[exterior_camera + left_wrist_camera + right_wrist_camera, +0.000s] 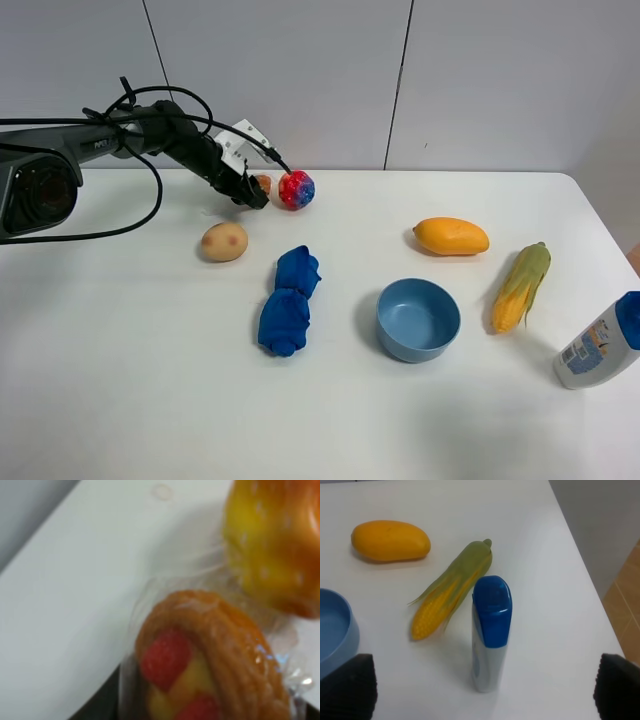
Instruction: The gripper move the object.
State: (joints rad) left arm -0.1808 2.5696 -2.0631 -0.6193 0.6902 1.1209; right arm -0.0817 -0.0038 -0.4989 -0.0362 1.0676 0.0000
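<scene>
Lying at the far left of the table (150,350): wrapped pastry (263,184), just beside ball (296,189), at left gripper (250,192) tip; gripped. Right gripper (485,690): fingers spread wide, near bottle (490,630).

Pastry (264,183) half hidden behind claw (254,194), bottle (595,352) edge-cropped

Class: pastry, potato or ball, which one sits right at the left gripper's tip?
The wrapped pastry, right at the left gripper; the ball lies just beyond it, the potato apart.
</scene>
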